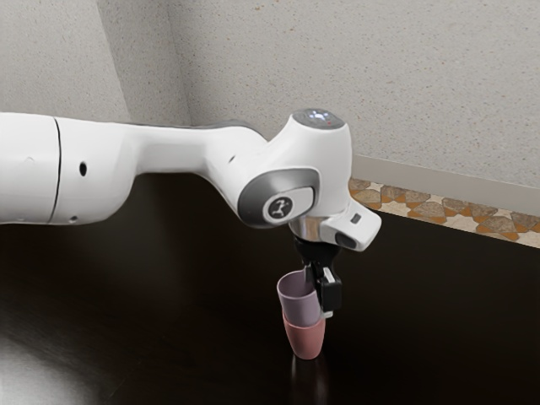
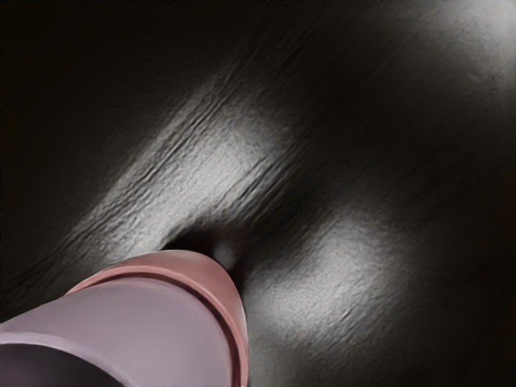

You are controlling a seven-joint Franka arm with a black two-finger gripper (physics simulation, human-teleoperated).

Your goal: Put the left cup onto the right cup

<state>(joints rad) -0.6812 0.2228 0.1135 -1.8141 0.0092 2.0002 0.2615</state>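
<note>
Starting at the exterior view's left, the purple cup (image 1: 297,297) is seen tilted, its base already sunk into the upright pink cup (image 1: 305,339) on the table (image 1: 126,337). Its right-hand wall is pinched by the narrowly closed gripper (image 1: 323,291), directly above. A straight-down release seems called for.

purple cup (image 1: 295,297) btm hidden in pink cup (image 1: 305,339), arm (image 1: 126,173) cropped
</note>
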